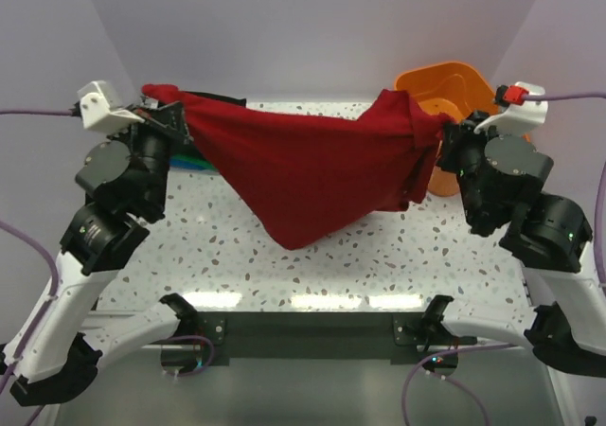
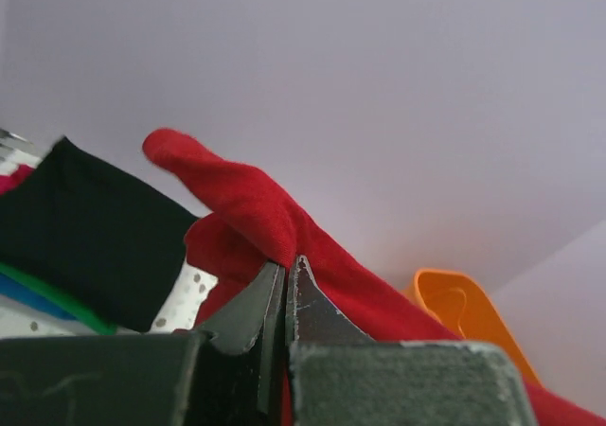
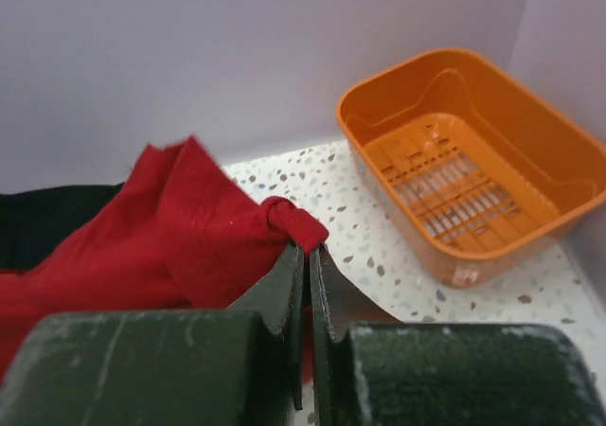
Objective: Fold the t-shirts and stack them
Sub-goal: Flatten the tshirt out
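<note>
The dark red t-shirt [image 1: 303,170] hangs above the desk [image 1: 312,275], slung like a hammock between the two arms. In the top view the left jaws are closed on one bunched end at about 10 o'clock, and the right jaws are closed on the other end at about 2 o'clock. Each wrist view shows its pair pinched tight with red cloth caught at the tips. The middle of the shirt sags to a point toward 6 o'clock; whether that point touches the desk I cannot tell.

Just behind the left jaws, at 10 o'clock, lies a folded black t-shirt [image 2: 95,227] with a green edge [image 2: 57,303] under it. The orange basket [image 3: 473,161] sits at 1 o'clock, beyond the right jaws.

The step in hand looks like spreading out the red shirt before any fold is made. The next move calls for both ends to come down together and level, keeping the cloth taut so it lands flat mid-desk and short of the folded pile. Both grips look bunched, so a re-grip nearer the corners may be needed
</note>
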`<state>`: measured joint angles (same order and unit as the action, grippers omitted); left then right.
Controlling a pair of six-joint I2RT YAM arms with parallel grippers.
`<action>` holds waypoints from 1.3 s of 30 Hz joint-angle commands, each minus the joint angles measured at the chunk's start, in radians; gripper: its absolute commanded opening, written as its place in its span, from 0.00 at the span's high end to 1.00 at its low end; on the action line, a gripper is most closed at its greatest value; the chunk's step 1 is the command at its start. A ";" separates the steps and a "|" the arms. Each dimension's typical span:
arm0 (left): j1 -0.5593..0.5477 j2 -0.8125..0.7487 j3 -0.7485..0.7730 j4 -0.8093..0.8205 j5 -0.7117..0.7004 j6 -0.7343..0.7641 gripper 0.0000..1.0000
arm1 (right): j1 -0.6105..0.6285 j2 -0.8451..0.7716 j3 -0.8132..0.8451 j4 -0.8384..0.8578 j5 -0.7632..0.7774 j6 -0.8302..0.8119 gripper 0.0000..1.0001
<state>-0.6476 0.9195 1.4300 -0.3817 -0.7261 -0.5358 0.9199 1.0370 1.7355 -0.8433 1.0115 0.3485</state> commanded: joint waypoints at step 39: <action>0.105 -0.131 0.248 0.049 0.451 -0.004 1.00 | -0.276 0.023 0.561 -0.045 -0.843 -0.217 1.00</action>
<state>-0.5552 0.7685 1.6501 -0.3393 -0.3668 -0.4999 0.6476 1.0245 2.2684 -0.8555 0.2260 0.1173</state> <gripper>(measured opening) 0.027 0.015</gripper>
